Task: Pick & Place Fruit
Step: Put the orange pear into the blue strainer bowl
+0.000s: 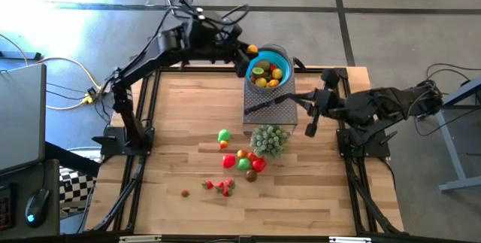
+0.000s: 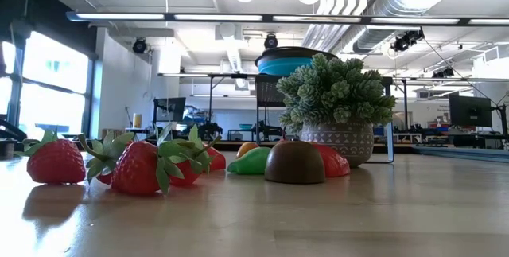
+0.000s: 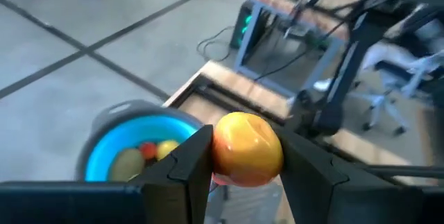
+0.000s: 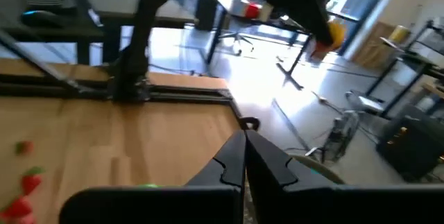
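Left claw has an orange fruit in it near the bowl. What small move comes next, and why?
Probably carry it a little farther over the blue bowl, then open. The left claw grips the orange fruit just beside the bowl's rim in the high view, not yet above the fruit already inside, so releasing now might drop it outside. The right claw waits shut off to the side.

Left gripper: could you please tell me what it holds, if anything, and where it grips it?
The left gripper holds an orange-yellow fruit, clamped at its two opposite sides, beside the blue bowl.
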### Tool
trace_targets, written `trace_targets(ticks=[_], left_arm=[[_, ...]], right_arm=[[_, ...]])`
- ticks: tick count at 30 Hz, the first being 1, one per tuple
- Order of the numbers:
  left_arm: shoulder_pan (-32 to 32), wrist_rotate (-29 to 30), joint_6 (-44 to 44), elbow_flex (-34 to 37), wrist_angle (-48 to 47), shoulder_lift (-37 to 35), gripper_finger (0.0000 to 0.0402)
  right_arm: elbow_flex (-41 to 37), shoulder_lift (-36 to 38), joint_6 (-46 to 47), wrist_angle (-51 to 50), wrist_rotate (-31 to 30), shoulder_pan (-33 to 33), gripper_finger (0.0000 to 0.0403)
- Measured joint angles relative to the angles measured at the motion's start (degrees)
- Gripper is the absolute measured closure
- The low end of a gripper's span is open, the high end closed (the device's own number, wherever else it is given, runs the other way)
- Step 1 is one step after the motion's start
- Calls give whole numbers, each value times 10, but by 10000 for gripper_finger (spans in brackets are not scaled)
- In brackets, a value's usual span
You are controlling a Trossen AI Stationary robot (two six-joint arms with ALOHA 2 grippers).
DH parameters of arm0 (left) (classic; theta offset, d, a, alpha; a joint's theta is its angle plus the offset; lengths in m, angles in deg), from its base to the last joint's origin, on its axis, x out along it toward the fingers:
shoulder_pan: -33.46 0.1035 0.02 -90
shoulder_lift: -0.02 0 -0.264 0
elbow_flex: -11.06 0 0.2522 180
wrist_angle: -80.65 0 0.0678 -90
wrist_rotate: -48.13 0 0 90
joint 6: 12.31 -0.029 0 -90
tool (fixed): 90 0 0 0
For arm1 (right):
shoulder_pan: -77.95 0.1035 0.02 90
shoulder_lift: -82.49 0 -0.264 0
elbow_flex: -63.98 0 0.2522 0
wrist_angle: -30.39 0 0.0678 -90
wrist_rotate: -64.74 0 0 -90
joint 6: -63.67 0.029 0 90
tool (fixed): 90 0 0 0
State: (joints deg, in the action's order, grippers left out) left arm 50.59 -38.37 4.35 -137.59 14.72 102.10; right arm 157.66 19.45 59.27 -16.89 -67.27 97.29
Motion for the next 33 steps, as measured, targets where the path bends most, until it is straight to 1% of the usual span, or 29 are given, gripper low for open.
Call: trace_targets(ticks=[9,14,22,27,33], left_arm=[[47,0,-71,0,-4,64,259],[65,-1,-74,1,-5,106,259],[74,-1,-100,1,-6,168,259],[74,-1,-102,1,4,203,259],[72,-1,-89,1,26,226,259]], right_arm=[[0,-2,16,16,1,-54,398],[0,-2,31,14,1,-71,398],[0,-2,33,8,1,-75,398],[0,-2,31,7,1,-75,398],[0,-2,31,3,0,-75,398]])
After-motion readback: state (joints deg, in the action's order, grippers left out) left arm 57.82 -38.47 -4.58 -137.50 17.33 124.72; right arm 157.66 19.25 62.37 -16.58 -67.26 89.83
